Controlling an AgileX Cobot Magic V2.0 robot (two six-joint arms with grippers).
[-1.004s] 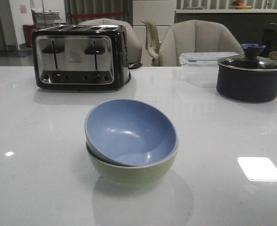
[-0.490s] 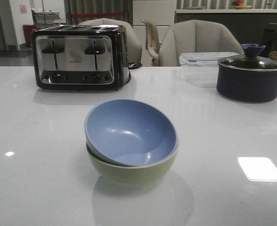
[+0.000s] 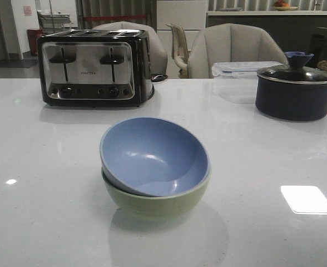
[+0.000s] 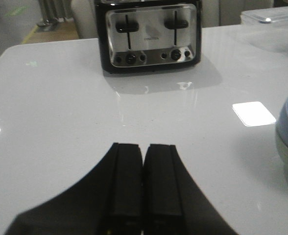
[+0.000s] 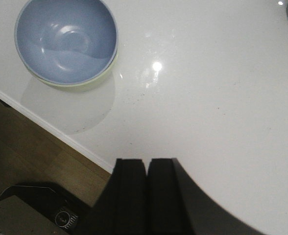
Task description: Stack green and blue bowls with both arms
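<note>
- One dusty blue matte bowl nested, tilted, in one pale sage green bowl; bare white tabletop all round.
- Behind the stack: one chrome toaster, one dark lidded pot.
- Left black gripper and right black gripper: jaws pressed together, holding nothing, clear of the stack.

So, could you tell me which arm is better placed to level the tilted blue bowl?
Probably left: the left fingers, shut, hover high to one side of the blue bowl; the right fingers hover farther off, over the table edge.
</note>
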